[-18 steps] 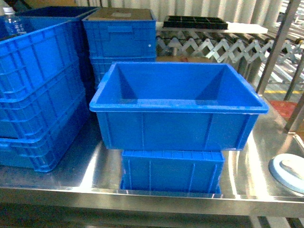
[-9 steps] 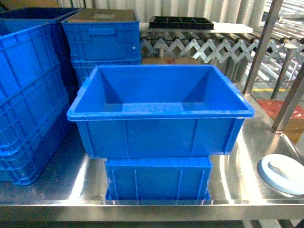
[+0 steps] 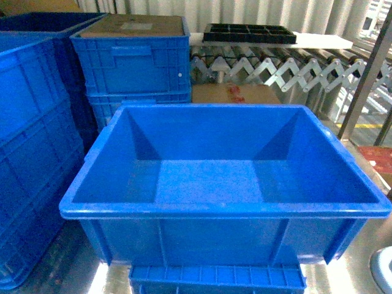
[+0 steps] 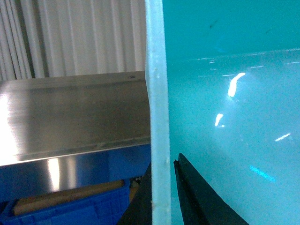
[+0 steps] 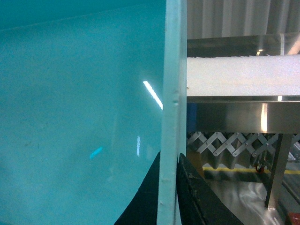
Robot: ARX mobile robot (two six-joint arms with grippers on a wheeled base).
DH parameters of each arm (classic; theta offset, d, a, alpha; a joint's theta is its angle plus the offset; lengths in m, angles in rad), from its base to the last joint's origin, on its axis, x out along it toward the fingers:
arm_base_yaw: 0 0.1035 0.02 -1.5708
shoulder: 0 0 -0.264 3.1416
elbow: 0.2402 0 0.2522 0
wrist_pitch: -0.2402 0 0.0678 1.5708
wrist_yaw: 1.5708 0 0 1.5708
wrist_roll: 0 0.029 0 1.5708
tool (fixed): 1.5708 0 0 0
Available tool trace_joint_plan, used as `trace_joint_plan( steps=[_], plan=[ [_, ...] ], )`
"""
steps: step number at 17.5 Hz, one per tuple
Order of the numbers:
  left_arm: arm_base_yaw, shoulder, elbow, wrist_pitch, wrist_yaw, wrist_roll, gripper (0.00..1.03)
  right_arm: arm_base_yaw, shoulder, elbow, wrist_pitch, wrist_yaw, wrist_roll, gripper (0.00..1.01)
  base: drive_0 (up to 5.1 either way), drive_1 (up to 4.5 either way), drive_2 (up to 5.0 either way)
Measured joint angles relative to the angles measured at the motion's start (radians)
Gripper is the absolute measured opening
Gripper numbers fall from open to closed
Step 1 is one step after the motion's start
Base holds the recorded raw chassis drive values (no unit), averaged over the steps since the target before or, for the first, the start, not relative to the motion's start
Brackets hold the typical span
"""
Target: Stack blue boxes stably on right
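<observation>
Compared with before, the blue box (image 3: 223, 202) is filling the head view, sitting over a lower box (image 3: 217, 278) at 6 o'clock. Left gripper (image 4: 164, 197) is pinching a turquoise thing's thin rim; right gripper (image 5: 169, 192) likewise. It is probably light, stiff, slippery.

- The blue box (image 3: 214, 184) looked plain blue from the head view; the thing at the wrists was turquoise.
- The ribbed crates (image 3: 131, 64) were royal blue.
- The worktop (image 4: 70, 112) was silver steel.
</observation>
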State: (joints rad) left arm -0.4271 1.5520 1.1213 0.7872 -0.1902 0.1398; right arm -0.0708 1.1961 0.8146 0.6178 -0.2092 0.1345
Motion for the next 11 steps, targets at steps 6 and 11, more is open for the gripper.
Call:
trace_joint_plan(
  steps=[6,11],
  plan=[
    [0.0,0.0,0.003,0.006,0.0,0.002,0.08,0.0,0.0,0.0,0.005,0.001,0.0,0.07,-0.4,3.66,-4.5],
    [0.001,0.011,-0.002,0.004,-0.001,-0.001,0.08,0.0,0.008,0.0,-0.001,0.0,0.0,0.07,-0.4,3.66,-4.5]
  ],
)
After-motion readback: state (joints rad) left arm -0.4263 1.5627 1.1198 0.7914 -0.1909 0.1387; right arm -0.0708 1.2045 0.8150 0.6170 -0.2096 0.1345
